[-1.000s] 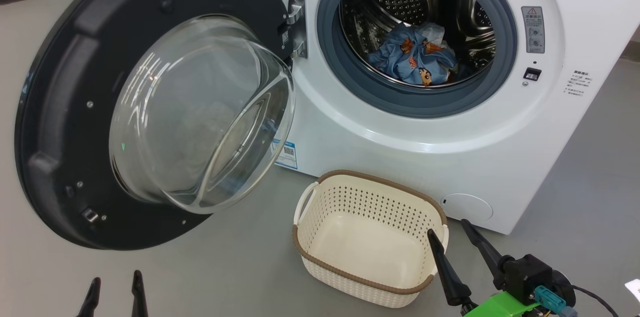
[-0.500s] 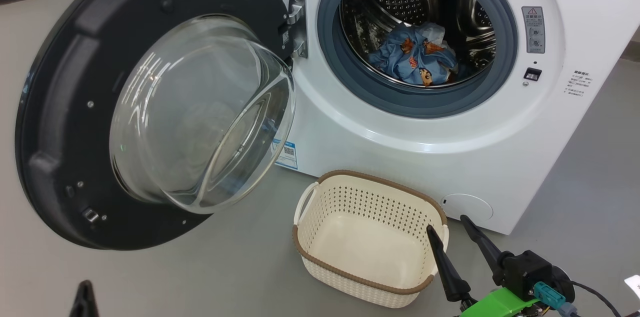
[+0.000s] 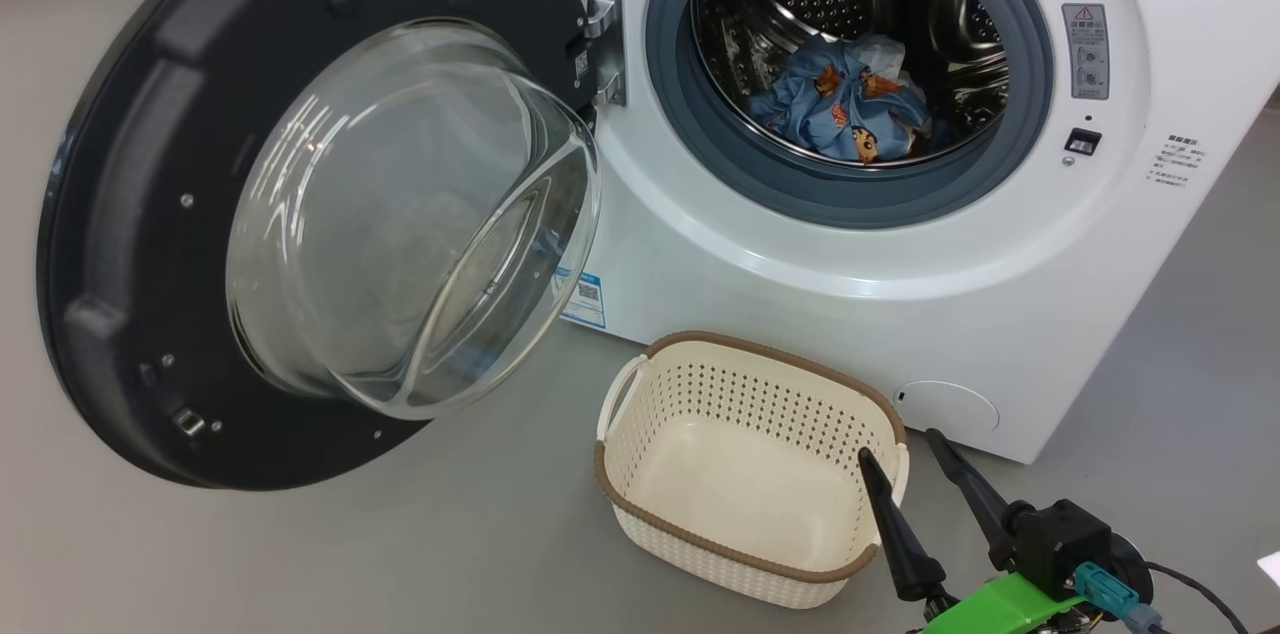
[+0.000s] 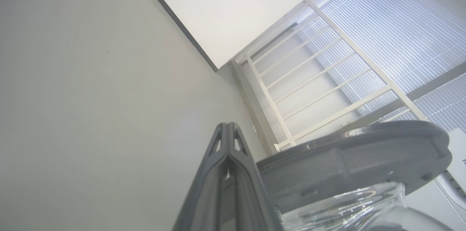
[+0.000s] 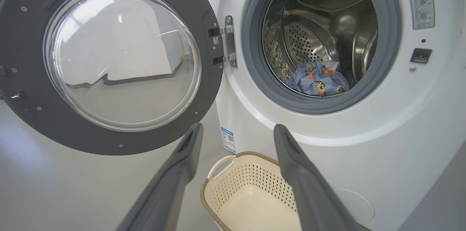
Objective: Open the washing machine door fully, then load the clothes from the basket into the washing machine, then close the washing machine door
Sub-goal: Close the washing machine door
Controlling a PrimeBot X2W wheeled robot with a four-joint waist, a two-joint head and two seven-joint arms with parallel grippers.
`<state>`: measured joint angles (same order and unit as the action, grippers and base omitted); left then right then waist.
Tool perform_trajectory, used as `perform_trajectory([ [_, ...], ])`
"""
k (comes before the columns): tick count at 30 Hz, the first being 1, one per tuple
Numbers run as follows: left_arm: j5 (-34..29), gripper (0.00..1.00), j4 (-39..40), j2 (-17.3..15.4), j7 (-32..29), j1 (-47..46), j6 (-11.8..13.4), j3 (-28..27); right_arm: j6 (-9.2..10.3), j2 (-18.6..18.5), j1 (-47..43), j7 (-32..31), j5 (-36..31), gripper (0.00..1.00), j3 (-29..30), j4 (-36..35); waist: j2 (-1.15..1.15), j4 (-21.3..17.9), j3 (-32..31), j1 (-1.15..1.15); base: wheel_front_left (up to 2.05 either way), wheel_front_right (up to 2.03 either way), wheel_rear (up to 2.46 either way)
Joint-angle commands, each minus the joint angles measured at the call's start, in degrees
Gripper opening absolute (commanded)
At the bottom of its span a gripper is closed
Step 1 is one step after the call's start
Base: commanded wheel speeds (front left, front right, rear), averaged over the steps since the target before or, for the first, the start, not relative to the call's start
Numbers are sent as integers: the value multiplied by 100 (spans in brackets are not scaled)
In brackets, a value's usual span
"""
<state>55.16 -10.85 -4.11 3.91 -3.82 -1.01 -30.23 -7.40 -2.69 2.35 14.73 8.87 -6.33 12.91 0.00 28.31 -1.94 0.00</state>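
Your right claw has its two long dark fingers spread apart, gripping nothing, tips by the far right corner of the small cream-white perforated plastic basket with the brown woven-look rim. Ahead of and above that claw, the light blue cartoon-printed clothes bundle lies in the steel drum of the big white front-loading washing machine, behind the grey-blue gasket lip. The large round black-rimmed door with its bulging glass bowl hangs wide open, well to the claw's left, with bare grey floor between its lower edge and the basket. Your left claw has its fingers pressed together on nothing. The door's rim edge sits just to its right, and you cannot tell whether they touch.
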Motion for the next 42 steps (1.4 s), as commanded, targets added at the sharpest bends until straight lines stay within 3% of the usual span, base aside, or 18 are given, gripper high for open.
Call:
perform_trajectory([
  [1,-10,0,142,-284,-21,-226,21,-204,-9,-19,108,27,29,100,-105,-154,0,6,10,0,0,0,0],
  [4,591,0,-175,-745,-377,-689,365,-775,-9,-19,119,27,36,100,-112,-143,0,26,46,0,0,0,0],
  [7,1179,0,-497,-1056,-788,-1184,488,-1073,-9,-19,126,27,33,100,-121,-139,0,32,58,0,0,0,0],
  [14,2318,0,-1431,-1707,-1470,-2262,455,-1603,-9,-19,38,27,49,100,-114,-172,0,-18,138,0,0,0,0],
  [22,2520,0,-2406,-2262,-1661,-2985,281,-1582,-9,-19,111,27,-66,100,-168,-116,0,-293,406,0,0,0,0],
  [33,2467,0,-3423,-2358,-1787,-3619,-72,-1227,-9,-19,320,27,-222,100,-212,-50,0,-631,688,0,0,0,0],
  [42,2724,0,-4119,-2389,-2499,-3884,-360,-1115,-9,-19,359,27,-261,100,-157,-45,0,-716,745,0,0,0,0],
])
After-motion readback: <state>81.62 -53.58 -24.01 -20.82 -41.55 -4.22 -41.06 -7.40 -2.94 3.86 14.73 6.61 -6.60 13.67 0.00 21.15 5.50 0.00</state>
